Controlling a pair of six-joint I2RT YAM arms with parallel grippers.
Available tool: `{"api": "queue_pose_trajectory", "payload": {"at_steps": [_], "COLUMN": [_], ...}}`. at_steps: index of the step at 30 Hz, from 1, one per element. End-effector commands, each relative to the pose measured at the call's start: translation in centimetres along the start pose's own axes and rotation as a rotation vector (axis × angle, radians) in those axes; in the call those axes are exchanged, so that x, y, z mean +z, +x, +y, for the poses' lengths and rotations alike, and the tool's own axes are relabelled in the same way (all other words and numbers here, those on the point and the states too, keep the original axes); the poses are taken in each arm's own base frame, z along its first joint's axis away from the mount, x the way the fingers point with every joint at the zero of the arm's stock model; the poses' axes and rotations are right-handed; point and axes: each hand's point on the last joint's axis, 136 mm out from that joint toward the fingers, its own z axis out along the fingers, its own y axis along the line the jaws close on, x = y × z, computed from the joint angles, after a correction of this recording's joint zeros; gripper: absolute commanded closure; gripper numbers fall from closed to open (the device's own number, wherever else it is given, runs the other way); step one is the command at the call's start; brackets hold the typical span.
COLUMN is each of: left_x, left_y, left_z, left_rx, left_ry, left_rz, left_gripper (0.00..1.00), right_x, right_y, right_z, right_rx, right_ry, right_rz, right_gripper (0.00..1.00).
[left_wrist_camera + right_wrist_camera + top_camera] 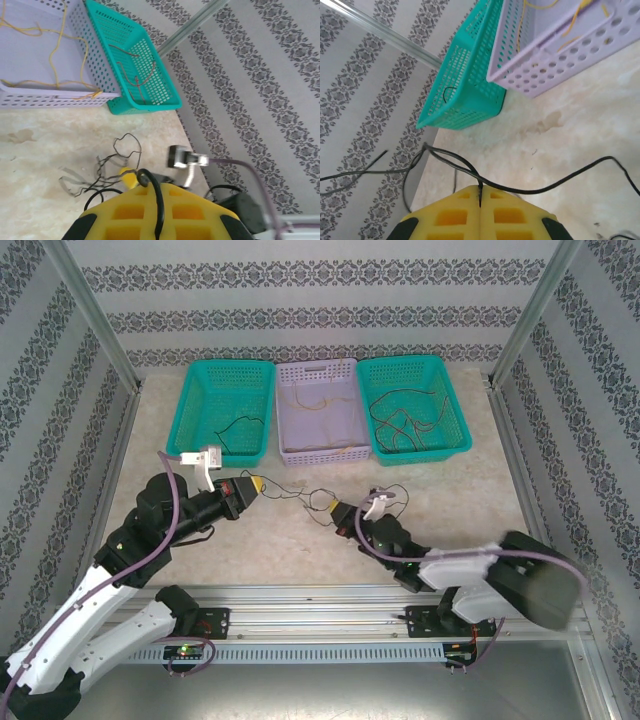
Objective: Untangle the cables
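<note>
The cables (pixel 318 502) hang in a loose black tangle above the table (pixel 290 555), strung between my two grippers and in front of the baskets. The left gripper (pixel 258 483) has its yellow fingers (pixel 125 212) pressed together on a black strand that loops over them and runs down their seam. The right gripper (pixel 338 510) is likewise clamped, and its wrist view shows a black strand (pixel 560 184) pinched at the seam and trailing off to both sides. Behind them, the left teal basket (pixel 232 363) holds a thin black wire (pixel 240 427), the lavender basket (pixel 316 363) holds yellow wires (pixel 318 400), and the right teal basket (pixel 400 359) holds dark wires (pixel 405 420).
</note>
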Motion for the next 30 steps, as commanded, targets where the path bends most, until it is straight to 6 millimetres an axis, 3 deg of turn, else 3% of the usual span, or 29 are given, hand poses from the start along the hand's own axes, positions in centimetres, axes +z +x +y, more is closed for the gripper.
{"api": "queue_pose_trajectory", "payload": {"at_steps": [1, 7, 11, 15, 17, 22, 24, 27, 30], "left_x": [-1.6, -3.2, -3.2, -4.2, -4.4, -1.8, -1.0, -0.2, 0.8], "left_y": [-1.6, -2.4, -2.4, -3.5, -3.8, -2.0, -1.4, -0.9, -0.3], "left_z": [-0.1, 1.7, 3.1, 4.4, 4.2, 3.4, 3.1, 2.9, 2.6], "left_rx": [0.083, 0.192, 0.218, 0.270, 0.282, 0.223, 0.194, 0.167, 0.132], "left_ry": [-0.054, -0.221, -0.304, -0.428, -0.432, -0.337, -0.297, -0.265, -0.222], "left_rz": [-0.043, -0.031, -0.013, -0.025, -0.024, 0.061, 0.076, 0.090, 0.105], "left_gripper": [1.00, 1.00, 1.00, 1.00, 1.00, 1.00, 1.00, 1.00, 1.00], "right_x": [-2.8, -10.1, -12.7, -14.0, -13.5, -8.4, -6.9, -5.6, -4.3], "right_y": [-1.9, -8.3, -9.8, -10.7, -10.7, -7.8, -6.2, -4.6, -2.7], "right_z": [-2.9, -5.4, -6.7, -7.6, -7.5, -2.9, -2.5, -0.3, 1.7], "right_rx": [-0.201, -0.271, -0.256, -0.233, -0.208, -0.179, -0.193, -0.274, -0.304], "right_ry": [0.193, 0.344, 0.410, 0.460, 0.435, 0.143, 0.120, 0.054, -0.019], "right_rz": [-0.015, -0.171, -0.179, -0.174, -0.151, 0.068, 0.133, 0.149, 0.177], "right_gripper": [1.00, 1.00, 1.00, 1.00, 1.00, 0.99, 0.87, 0.69, 0.58]}}
